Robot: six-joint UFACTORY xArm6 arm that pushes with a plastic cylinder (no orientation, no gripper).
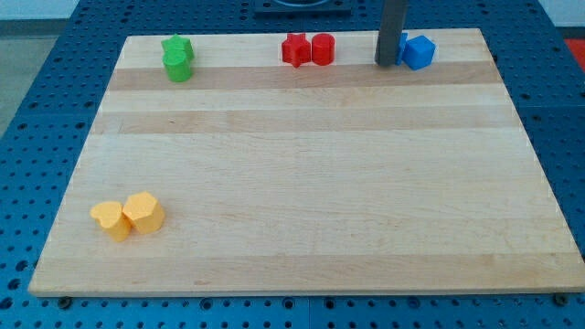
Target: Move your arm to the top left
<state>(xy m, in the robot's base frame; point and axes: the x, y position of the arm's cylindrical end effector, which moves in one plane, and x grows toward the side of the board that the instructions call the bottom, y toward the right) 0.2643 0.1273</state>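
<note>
The rod, which carries no claw, rests its tip at the wooden board's top right, just beside the blue blocks; reaching the top-left corner seemingly means sliding left, skirting red blocks and green blocks.

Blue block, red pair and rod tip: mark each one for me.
blue block (420, 52), camera view, middle of its front face.
red pair (309, 49), camera view, where the two red blocks meet.
my tip (388, 63), camera view, very end of the rod, just left of the blue block.
</note>
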